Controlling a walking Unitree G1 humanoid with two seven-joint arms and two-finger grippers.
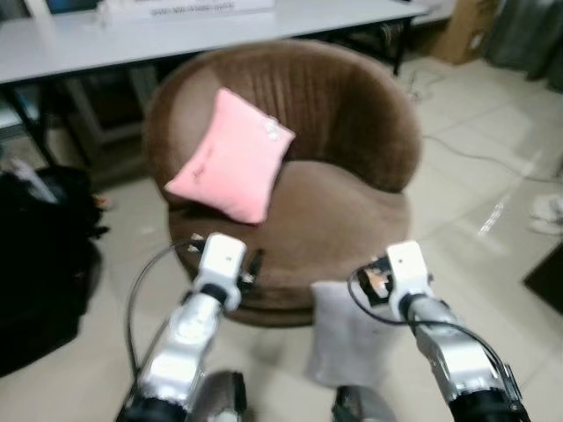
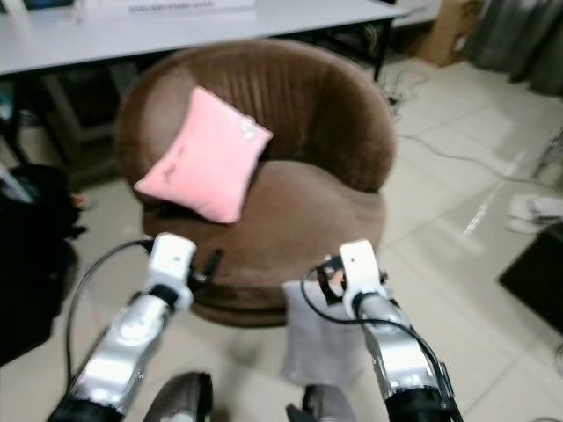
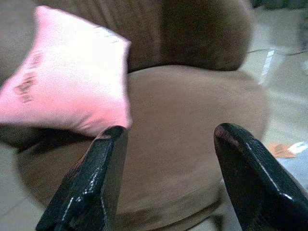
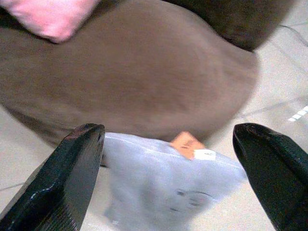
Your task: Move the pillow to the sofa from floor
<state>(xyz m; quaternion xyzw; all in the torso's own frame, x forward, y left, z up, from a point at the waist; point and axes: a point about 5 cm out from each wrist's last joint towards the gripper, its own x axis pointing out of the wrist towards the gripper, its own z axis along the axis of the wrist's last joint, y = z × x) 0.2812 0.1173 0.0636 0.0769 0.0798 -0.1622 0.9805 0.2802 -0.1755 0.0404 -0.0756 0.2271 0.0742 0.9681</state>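
A grey pillow (image 1: 347, 338) stands on the tiled floor, leaning against the front of the round brown sofa (image 1: 352, 220). A pink pillow (image 1: 230, 156) rests on the seat against the sofa's back left. My right gripper (image 4: 168, 130) hovers open just above the grey pillow (image 4: 163, 178), whose orange tag shows at its top edge. My left gripper (image 3: 168, 139) is open too, held before the sofa's front edge and facing the pink pillow (image 3: 62, 72). Nothing is between either pair of fingers.
A long white table (image 1: 176, 31) runs behind the sofa. A black bag (image 1: 40, 255) sits on the floor at the left. Cables (image 1: 475, 154) trail over the tiles at the right, near a cardboard box (image 1: 471, 26) and a dark mat (image 1: 550, 277).
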